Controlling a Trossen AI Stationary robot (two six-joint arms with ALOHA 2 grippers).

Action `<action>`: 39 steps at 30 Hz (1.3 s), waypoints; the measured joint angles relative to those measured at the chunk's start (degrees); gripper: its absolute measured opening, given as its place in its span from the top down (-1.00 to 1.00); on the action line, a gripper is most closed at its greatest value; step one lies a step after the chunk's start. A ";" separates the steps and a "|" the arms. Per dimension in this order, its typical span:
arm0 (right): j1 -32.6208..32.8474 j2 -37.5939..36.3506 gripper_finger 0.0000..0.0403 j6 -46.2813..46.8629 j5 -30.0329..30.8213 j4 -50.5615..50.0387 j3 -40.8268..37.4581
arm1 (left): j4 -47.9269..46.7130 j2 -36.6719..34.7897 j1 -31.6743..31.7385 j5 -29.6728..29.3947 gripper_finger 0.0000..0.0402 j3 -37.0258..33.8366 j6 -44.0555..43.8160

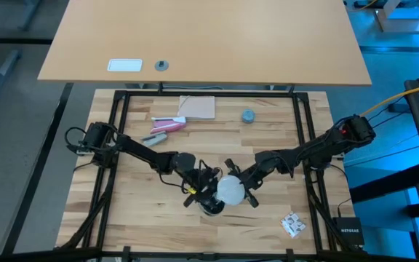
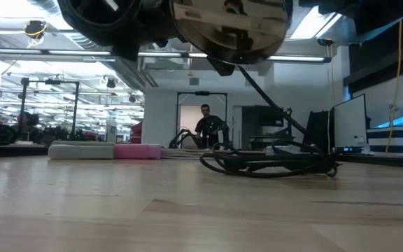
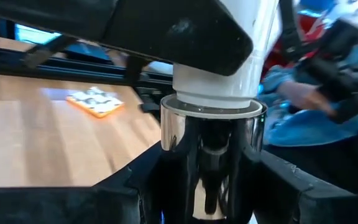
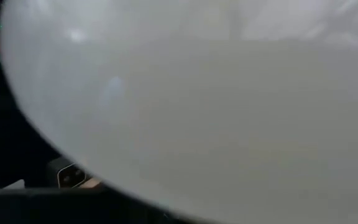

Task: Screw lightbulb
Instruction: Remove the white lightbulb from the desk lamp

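The small white frosted lightbulb [image 1: 230, 190] is sitting above the round silvery metal socket [image 3: 211, 163], both lifted off the pale wooden table [image 1: 137, 211] near its front edge. The bulb's long axis is running straight down into the socket, in line with it, so the coming twist is turning about that shared upright line.

The left gripper [image 1: 204, 191] is pinching the socket from the side, its dark fingers [image 3: 278, 186] pressing on the chrome wall. The right gripper [image 1: 240, 188] is meeting the bulb from the opposite side and appears to be closing on its globe, though the fingers themselves are hidden.

The left wrist view is showing the bulb's white neck entering the socket's rim, with no grey thread visible. The right wrist view is filling mostly with frosted glass. The low view is showing the socket's underside hanging above the table.
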 joint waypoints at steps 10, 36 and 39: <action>0.01 1.03 0.33 -10.69 -0.59 4.00 0.99 | 4.78 0.56 0.22 22.83 0.13 -0.83 -10.22; -1.07 -33.74 0.56 -3.11 23.65 -48.63 2.21 | 6.68 0.22 4.54 12.95 0.13 -0.24 -6.07; -1.07 -42.62 0.56 2.32 24.19 -56.56 2.21 | 6.82 0.22 6.91 12.74 0.13 -0.24 -6.48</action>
